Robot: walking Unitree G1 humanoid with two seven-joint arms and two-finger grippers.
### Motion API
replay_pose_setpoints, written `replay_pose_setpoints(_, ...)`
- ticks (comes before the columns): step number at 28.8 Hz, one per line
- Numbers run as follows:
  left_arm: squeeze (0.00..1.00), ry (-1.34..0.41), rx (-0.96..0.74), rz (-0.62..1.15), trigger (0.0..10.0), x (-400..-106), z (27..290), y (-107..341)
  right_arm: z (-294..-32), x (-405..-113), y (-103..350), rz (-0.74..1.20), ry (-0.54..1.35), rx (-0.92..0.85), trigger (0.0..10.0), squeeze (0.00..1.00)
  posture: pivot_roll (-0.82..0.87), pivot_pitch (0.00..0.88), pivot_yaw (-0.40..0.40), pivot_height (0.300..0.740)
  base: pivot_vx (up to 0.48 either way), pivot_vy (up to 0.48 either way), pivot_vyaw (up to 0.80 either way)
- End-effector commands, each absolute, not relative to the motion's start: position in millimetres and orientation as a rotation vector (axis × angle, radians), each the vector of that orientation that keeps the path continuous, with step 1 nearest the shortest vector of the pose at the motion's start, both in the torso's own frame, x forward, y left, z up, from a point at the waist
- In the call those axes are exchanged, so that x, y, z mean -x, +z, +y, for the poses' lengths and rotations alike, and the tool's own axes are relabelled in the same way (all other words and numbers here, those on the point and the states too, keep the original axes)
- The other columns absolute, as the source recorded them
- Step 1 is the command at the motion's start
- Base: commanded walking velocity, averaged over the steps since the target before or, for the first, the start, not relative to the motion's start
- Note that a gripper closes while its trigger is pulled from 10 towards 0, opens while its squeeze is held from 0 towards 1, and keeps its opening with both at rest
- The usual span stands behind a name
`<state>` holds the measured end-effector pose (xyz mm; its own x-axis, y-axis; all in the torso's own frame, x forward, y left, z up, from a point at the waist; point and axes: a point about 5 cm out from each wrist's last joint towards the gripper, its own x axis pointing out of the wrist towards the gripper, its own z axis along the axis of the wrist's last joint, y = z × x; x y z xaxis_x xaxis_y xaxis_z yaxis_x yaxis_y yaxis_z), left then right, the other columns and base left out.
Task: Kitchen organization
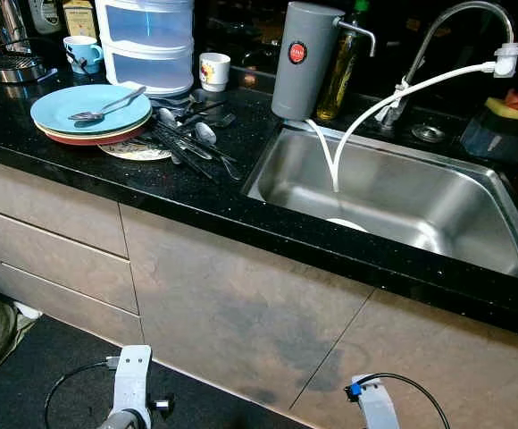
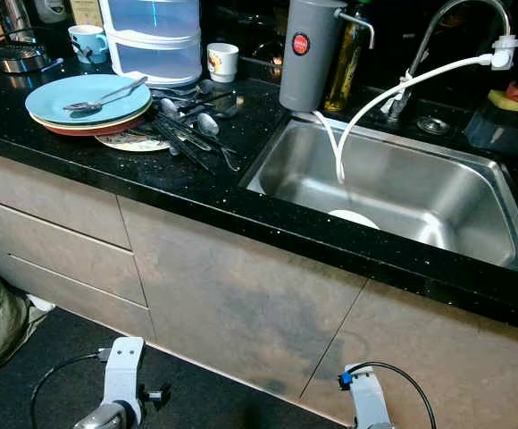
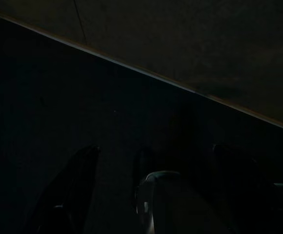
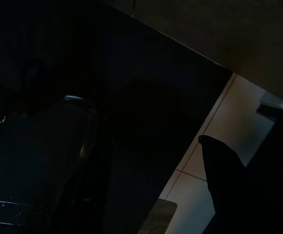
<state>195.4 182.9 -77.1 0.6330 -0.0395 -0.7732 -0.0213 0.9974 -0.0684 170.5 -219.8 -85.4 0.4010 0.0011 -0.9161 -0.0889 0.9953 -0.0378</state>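
Nothing is picked up yet; both arms hang low at the bottom edge, and I cannot tell how either gripper is set. Upper left, the fork point(image 1: 107, 106) lies on the blue plate point(image 1: 58, 106), handle pointing up-right toward the cutlery pile point(image 1: 192, 134). Next, I reckon, a reach up to the counter point(image 1: 80, 165).

Black speckled counter point(image 1: 107, 179) carrying stacked plates point(image 1: 91, 114), loose cutlery point(image 1: 192, 141), mugs point(image 1: 213, 71), grey canister point(image 1: 302, 59).

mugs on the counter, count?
2. Blue-and-white mug stands left of the clear drawer unit; white patterned mug stands right of it. Others may be hidden behind the unit.
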Motion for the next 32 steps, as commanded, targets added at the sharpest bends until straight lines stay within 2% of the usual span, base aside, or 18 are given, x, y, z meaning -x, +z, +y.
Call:
replay_pose_setpoints(1, 0.0, -0.024, 0.07, 0.904, 10.0, -191.8, 179.1, -79.6, -227.0, -167.6, -85.3, 1.166, 0.018, 0.102, 10.0, 0.0, 0.11, 0.0, -0.098, 0.74, 0.0, 0.0, 0.0)
replay_pose_setpoints(8, 0.0, -0.015, 0.066, 0.913, 10.0, -190.1, 180.3, -80.5, -228.8, -165.5, -85.8, 1.175, 0.012, 0.108, 10.0, 0.0, 0.11, 0.0, -0.098, 0.74, 0.0, 0.0, 0.0)
replay_pose_setpoints(32, 0.0, -0.021, 0.048, 0.918, 10.0, -189.4, 179.6, -81.0, -230.1, -163.8, -86.3, 1.183, 0.015, 0.115, 10.0, 0.0, 0.11, 0.0, -0.103, 0.74, 0.0, 0.31, 0.0)
